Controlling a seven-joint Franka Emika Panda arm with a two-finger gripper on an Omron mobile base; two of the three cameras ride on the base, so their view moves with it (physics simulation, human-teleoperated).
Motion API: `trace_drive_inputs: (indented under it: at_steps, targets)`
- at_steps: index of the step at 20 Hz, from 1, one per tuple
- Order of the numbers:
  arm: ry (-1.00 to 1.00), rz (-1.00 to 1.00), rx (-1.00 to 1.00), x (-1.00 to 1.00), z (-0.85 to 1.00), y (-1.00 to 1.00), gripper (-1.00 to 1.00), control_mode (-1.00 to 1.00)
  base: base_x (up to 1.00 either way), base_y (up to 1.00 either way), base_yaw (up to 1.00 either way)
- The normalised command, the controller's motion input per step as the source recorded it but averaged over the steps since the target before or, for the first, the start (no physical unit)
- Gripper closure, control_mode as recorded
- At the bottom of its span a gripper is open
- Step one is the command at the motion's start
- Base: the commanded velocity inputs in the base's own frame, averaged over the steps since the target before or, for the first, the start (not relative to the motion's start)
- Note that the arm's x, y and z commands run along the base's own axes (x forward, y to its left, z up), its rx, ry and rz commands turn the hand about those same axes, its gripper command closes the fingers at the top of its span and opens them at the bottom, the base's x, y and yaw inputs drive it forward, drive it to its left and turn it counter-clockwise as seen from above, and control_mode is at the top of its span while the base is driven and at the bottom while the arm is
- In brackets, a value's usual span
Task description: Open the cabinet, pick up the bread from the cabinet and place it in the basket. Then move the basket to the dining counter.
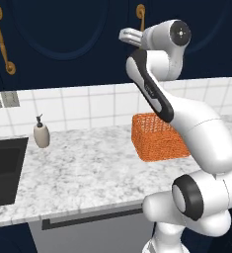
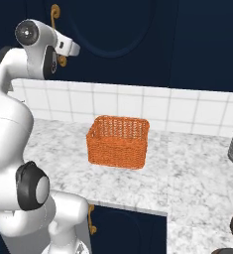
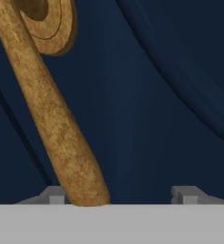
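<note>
Left base view: the orange woven-mesh rectangular basket [image 1: 157, 137] sits on the speckled marble counter [image 1: 88, 168], empty. Right base view: the dark navy wall cabinet [image 2: 138, 39] is closed. Hand view: the two-finger gripper [image 3: 118, 194] stands open around the curved gold handle [image 3: 51, 114]

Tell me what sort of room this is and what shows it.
A kitchen, rendered. A marble counter holds a black sink with a soap dispenser beside it, backed by white wall tiles under a navy cabinet with gold handles.

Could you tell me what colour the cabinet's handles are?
Gold on the navy cabinet; the handle shows best in the hand view.
</note>
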Motion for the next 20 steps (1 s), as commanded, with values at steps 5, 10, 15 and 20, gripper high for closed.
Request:
trace_drive_inputs:
  at_steps: [5,10,15,20]
  targets:
    - [0.02,0.0,0.1,-0.02,0.14,-0.01,1.0,-1.0,0.0,0.0,0.0]
    - [0.0,-0.01,0.14,-0.69,0.32,-0.26,1.0,-1.0,0.0,0.0,0.0]
    - [0.0,-0.05,0.2,-1.0,0.51,-0.54,1.0,-1.0,0.0,0.0,0.0]
    - [0.01,-0.07,0.21,-1.0,0.57,-0.64,1.0,-1.0,0.0,0.0,0.0]
